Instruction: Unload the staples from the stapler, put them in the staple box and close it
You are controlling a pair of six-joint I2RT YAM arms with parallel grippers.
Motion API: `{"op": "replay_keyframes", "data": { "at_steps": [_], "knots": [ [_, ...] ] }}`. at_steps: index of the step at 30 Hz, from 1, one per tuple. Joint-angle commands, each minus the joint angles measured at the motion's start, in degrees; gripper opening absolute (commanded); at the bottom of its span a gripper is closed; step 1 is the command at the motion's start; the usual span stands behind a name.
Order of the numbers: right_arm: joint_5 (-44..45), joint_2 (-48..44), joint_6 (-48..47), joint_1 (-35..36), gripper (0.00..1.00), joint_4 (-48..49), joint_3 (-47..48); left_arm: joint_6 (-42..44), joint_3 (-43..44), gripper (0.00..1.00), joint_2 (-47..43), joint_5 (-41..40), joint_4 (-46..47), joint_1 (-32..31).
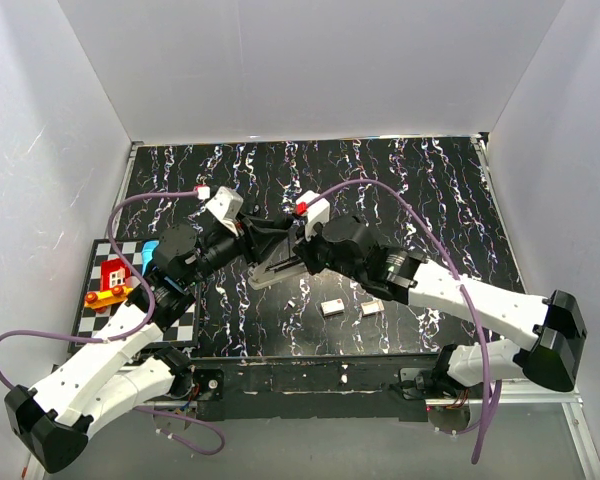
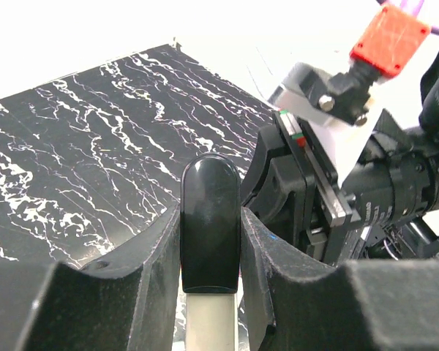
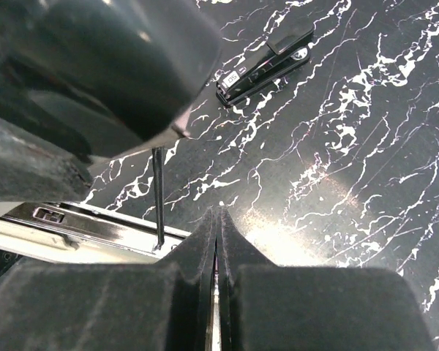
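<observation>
The stapler (image 1: 270, 268) is held open above the mat between both arms. My left gripper (image 1: 252, 240) is shut on its glossy black top (image 2: 210, 227), with a pale part (image 2: 211, 322) below it. In the right wrist view the black top (image 3: 117, 66) looms at upper left, and the silvery metal channel (image 3: 95, 223) with a thin rod (image 3: 158, 197) lies below it. My right gripper (image 3: 216, 219) is right beside the channel, shut. I cannot tell if there are staples between its fingertips. The right gripper also shows in the left wrist view (image 2: 307, 190).
Two small white blocks (image 1: 332, 307) (image 1: 372, 307) lie on the black marbled mat (image 1: 430, 200) in front of the arms. Another small black stapler-like thing (image 3: 267, 66) lies on the mat farther off. A checkered board (image 1: 100, 310) with a red toy (image 1: 110, 280) sits at left.
</observation>
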Motion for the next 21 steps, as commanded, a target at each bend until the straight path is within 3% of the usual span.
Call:
{"op": "replay_keyframes", "data": {
  "at_steps": [1,6,21],
  "knots": [
    [-2.8,1.4,0.5,0.7,0.01,5.9,-2.8,-2.3,1.2,0.00,-2.2,-5.6,10.8,0.3],
    [-6.1,2.8,0.6,0.7,0.01,12.8,-5.1,-3.4,1.2,0.00,-1.5,-7.1,12.6,0.2],
    [-10.1,7.0,3.7,0.7,0.01,20.7,-7.4,-3.9,1.4,0.00,3.1,-15.8,16.7,0.3]
  ]
}}
